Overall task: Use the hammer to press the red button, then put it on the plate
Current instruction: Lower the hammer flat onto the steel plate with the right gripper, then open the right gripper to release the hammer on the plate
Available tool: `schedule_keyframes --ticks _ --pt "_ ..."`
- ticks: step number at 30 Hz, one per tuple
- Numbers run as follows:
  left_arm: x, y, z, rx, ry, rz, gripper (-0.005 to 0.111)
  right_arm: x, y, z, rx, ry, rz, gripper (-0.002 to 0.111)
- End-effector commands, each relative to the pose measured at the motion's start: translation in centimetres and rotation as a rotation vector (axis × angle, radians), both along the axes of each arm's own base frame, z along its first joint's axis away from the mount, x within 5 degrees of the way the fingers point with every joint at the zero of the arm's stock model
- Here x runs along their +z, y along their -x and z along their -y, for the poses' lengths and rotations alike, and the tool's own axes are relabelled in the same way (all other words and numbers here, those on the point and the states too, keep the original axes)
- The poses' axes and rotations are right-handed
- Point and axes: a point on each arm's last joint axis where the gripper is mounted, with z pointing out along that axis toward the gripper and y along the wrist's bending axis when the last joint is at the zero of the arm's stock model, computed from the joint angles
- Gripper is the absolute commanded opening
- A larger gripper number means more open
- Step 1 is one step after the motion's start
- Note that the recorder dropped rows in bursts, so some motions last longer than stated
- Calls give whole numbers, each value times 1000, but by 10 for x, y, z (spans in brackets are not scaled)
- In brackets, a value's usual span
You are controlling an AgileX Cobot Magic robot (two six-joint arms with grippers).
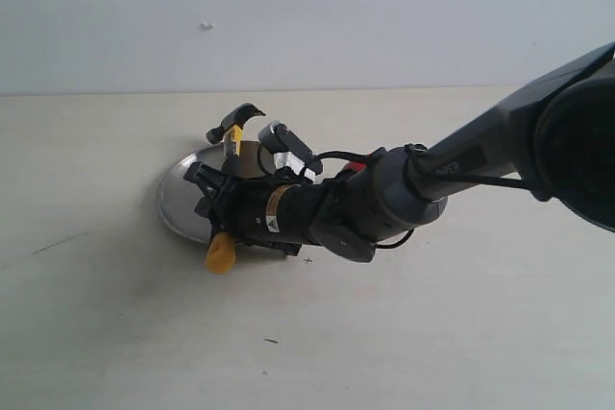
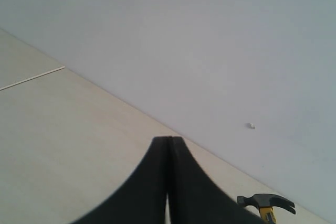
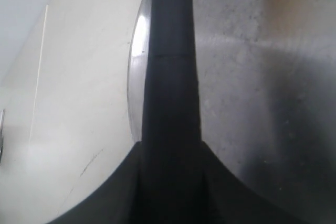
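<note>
The right gripper [image 1: 219, 194] was noted clamped on the black handle of the hammer [image 1: 235, 122], the grip taken at about mid-handle and directly over the plate [image 1: 176, 201]. The right arm [image 1: 461, 165] was recorded reaching in across the table [image 1: 432, 333] to the plate. The hammer was held lengthwise across the plate: its dark head was seen past the plate's far rim, toward the wall [image 1: 384, 16], and its yellow end was seen jutting past the plate's near rim. Whether the hammer was touching the plate or was held just above it could not be told. In the right wrist view the handle [image 3: 170, 51] was seen running out from between the closed fingers of the right gripper [image 3: 170, 150], with the brushed metal of the plate [image 3: 252, 103] filling the ground behind it and the plate's bright rim [image 3: 135, 51] just beside the handle. The red button [image 1: 354, 168] was marked only as a small red sliver beside the plate, on the arm's side, mostly hidden behind the right arm. The left gripper [image 2: 169, 141] was seen with its two fingers pressed together and nothing between them; the hammer's head [image 2: 265, 201] was caught beyond it, and its place relative to the plate could not be told.
</note>
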Motion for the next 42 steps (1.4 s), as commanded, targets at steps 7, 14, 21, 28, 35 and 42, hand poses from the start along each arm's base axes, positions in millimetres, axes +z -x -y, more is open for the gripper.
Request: schedule_keyframes --ticks 7,14,21,28,35,42 --pt "3 1 0 3 6 14 0 6 -2 -1 28 4 36 37" --pt "3 1 0 3 6 14 0 6 -2 -1 23 -2 30 44" --pt "3 1 0 3 6 14 0 8 -2 -1 18 5 21 47" --pt "3 1 0 3 6 14 0 26 -1 6 8 126 9 47" --pt "3 1 0 3 6 14 0 34 0 9 12 177 7 47" --pt "3 1 0 3 6 14 0 30 2 15 -5 260 -39 47"
